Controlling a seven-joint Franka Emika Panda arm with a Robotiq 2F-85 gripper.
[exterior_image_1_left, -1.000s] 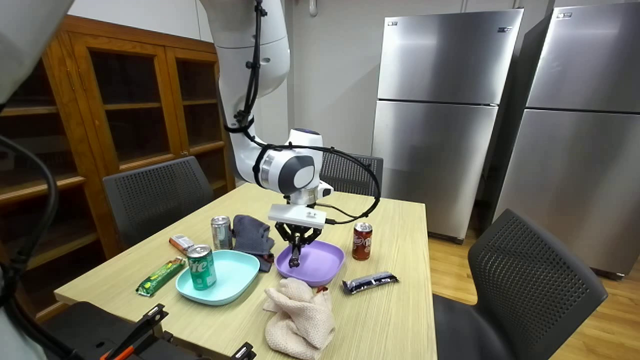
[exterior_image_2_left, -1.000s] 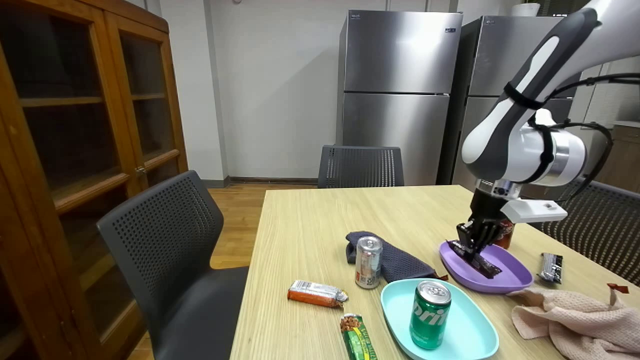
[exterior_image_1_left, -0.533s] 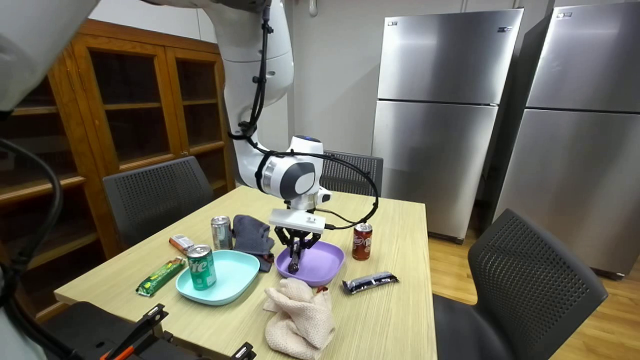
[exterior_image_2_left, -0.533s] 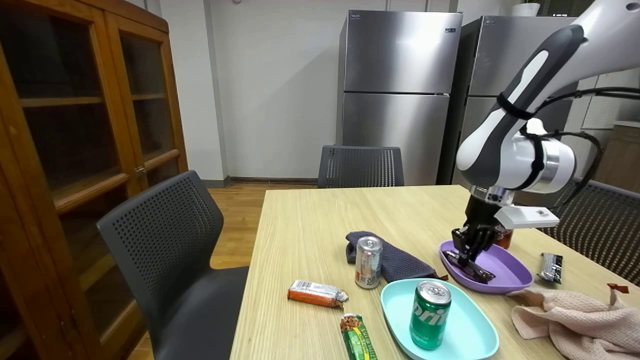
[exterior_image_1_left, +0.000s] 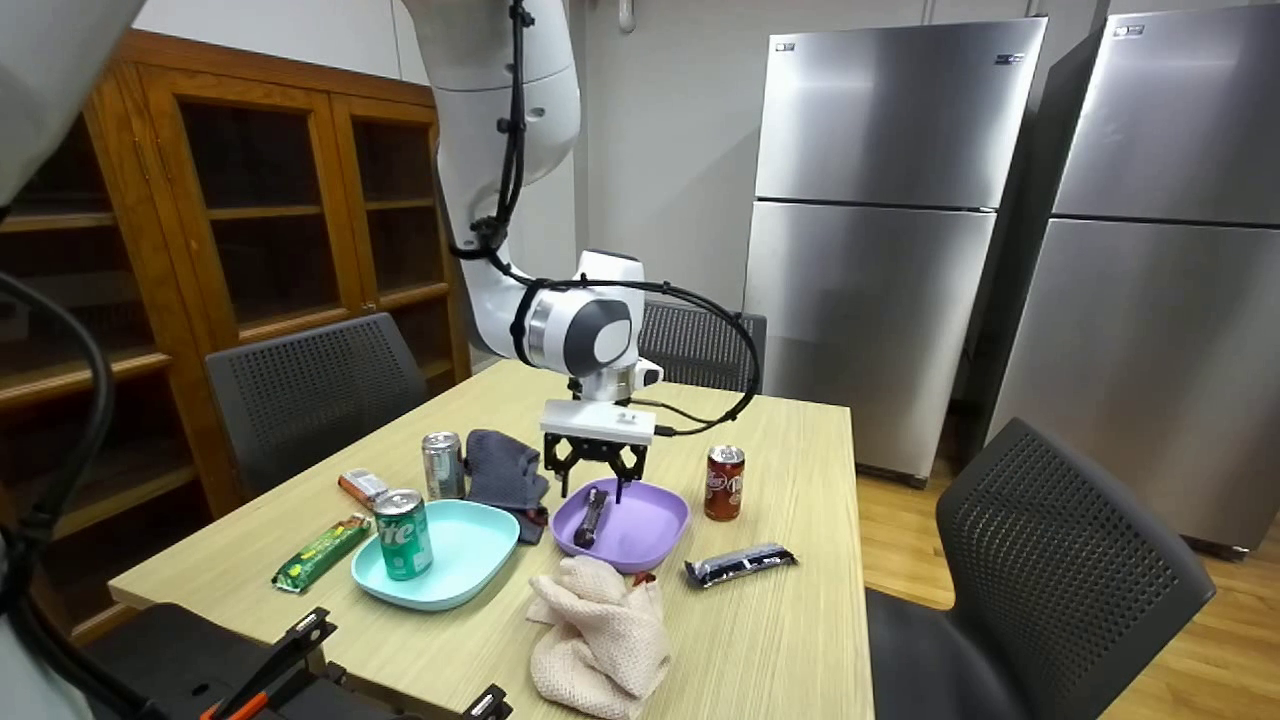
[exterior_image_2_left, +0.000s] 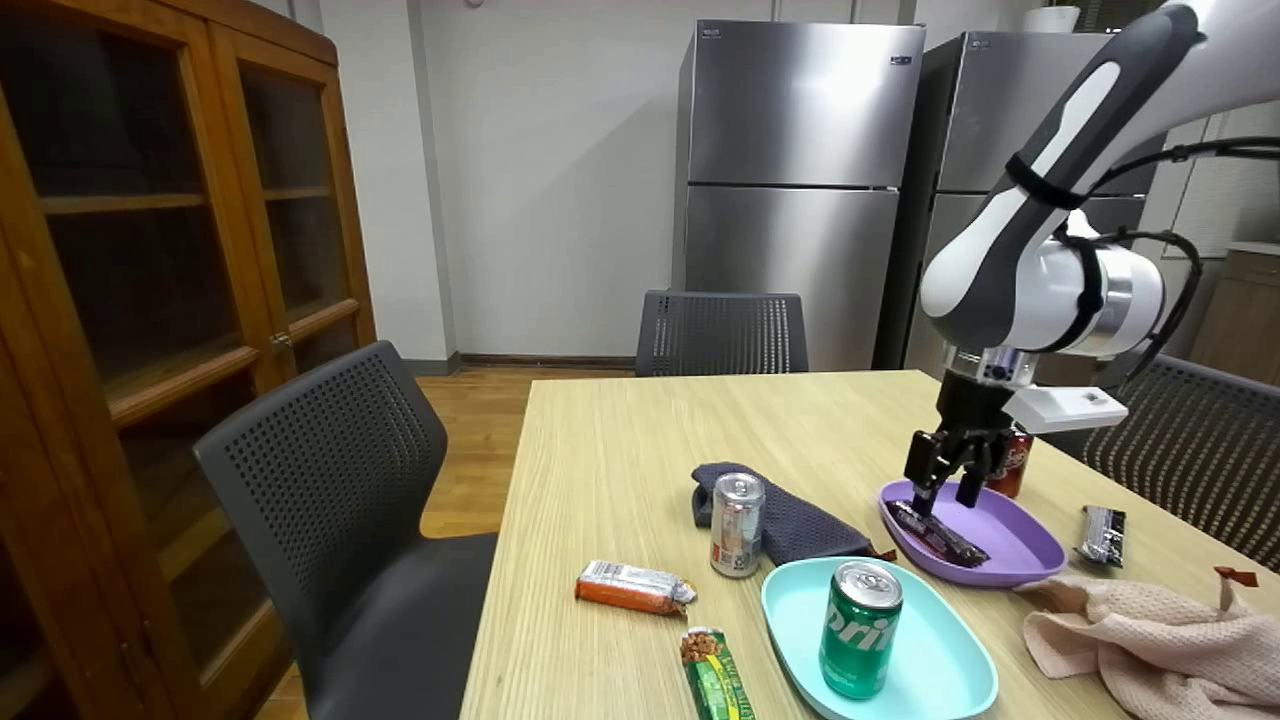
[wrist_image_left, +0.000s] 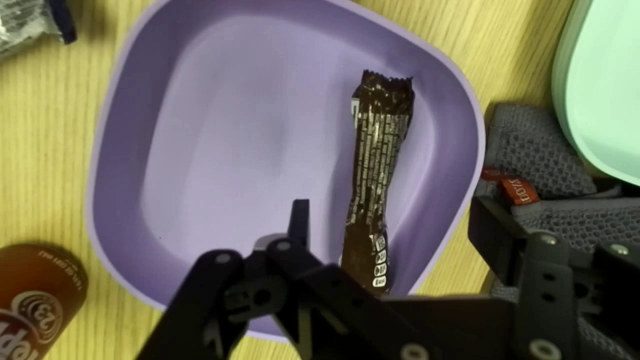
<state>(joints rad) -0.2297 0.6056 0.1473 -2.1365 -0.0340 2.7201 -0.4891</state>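
Observation:
My gripper (exterior_image_1_left: 592, 492) stands open above the purple plate (exterior_image_1_left: 650, 525), its two black fingers spread wide. Between and below them a dark brown wrapped bar (wrist_image_left: 380, 160) lies in the plate, toward the side near the grey cloth (wrist_image_left: 545, 150). In the wrist view the bar shows full length except its near end, which the gripper's linkage covers; neither finger touches it there. Both fingers are over the plate. An exterior view shows the bar (exterior_image_2_left: 940, 535) close under one finger, and whether they touch there I cannot tell.
Beside the purple plate stands a red Dr Pepper can (exterior_image_1_left: 724, 483). A teal plate (exterior_image_1_left: 465, 540) carries a green Sprite can (exterior_image_1_left: 404, 535); a silver can (exterior_image_1_left: 443, 465) is behind. A silver-and-navy bar (exterior_image_1_left: 740, 565), beige cloth (exterior_image_1_left: 600, 640), green bar (exterior_image_1_left: 320, 553) and orange bar (exterior_image_1_left: 362, 487) lie around.
The gripper came down with the brown bar into the purple plate, then opened and rose. The bar stays in the plate; the other objects have not moved.

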